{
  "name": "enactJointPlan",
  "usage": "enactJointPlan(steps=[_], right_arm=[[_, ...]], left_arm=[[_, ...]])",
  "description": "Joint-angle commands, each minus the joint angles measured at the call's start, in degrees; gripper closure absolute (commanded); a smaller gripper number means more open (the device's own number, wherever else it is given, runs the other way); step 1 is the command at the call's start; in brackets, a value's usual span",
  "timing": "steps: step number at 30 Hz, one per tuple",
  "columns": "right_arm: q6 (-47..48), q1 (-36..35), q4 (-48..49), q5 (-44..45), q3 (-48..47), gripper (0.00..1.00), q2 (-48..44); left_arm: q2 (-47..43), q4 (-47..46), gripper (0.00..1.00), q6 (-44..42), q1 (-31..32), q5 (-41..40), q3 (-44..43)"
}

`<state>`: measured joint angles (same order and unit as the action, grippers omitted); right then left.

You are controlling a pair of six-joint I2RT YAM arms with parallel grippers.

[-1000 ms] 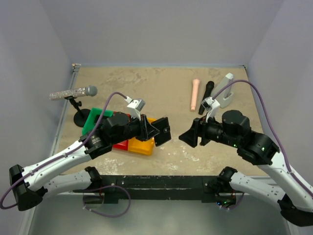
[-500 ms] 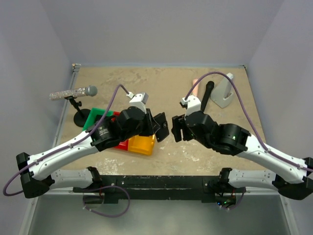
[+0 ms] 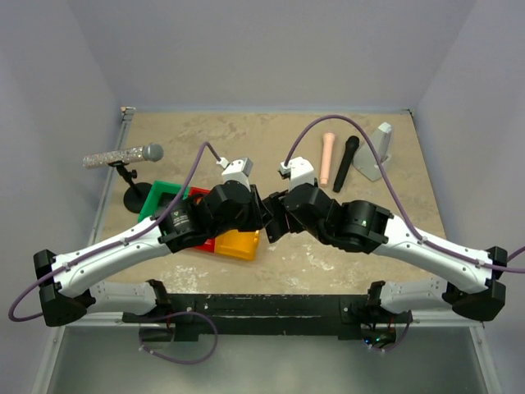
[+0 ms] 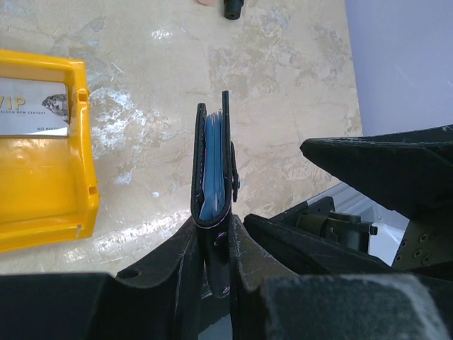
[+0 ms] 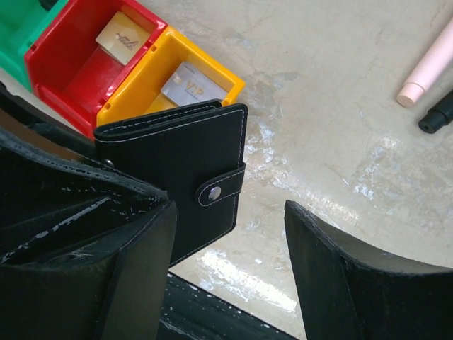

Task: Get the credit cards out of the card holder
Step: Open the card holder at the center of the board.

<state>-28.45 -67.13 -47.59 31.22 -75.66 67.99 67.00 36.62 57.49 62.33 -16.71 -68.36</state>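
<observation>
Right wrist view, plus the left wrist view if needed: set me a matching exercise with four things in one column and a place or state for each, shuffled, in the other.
Column one:
1. card holder
2. silvery card
3. tan card
4. right gripper

Column two:
a. lying in the red bin
b. jaws open
c. clamped edge-up in the left gripper, snap tab fastened
d. lying in the yellow bin

Pairs: 1-c, 2-d, 3-a, 4-b.

card holder beside bins, cards in bins
</observation>
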Motion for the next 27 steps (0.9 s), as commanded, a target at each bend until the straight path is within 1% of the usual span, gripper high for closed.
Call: enactJointPlan(steps=[1, 21, 27], right_arm=[[-1.3, -0.4, 0.4, 3.2, -2.1, 0.35, 0.7], [-4.2, -0.4, -5.1, 4.7, -5.3, 0.45, 6.4], [-4.4, -0.4, -8.1, 5.3, -7.0, 0.50, 8.7]], left_arm=[[-0.6, -1.2, 1.00, 1.9, 0.3, 0.3, -2.6], [-2.8, -3.1, 1.00, 3.1, 0.3, 2.8, -1.2], [-3.3, -3.7, 1.00, 3.1, 0.3, 3.2, -0.7]])
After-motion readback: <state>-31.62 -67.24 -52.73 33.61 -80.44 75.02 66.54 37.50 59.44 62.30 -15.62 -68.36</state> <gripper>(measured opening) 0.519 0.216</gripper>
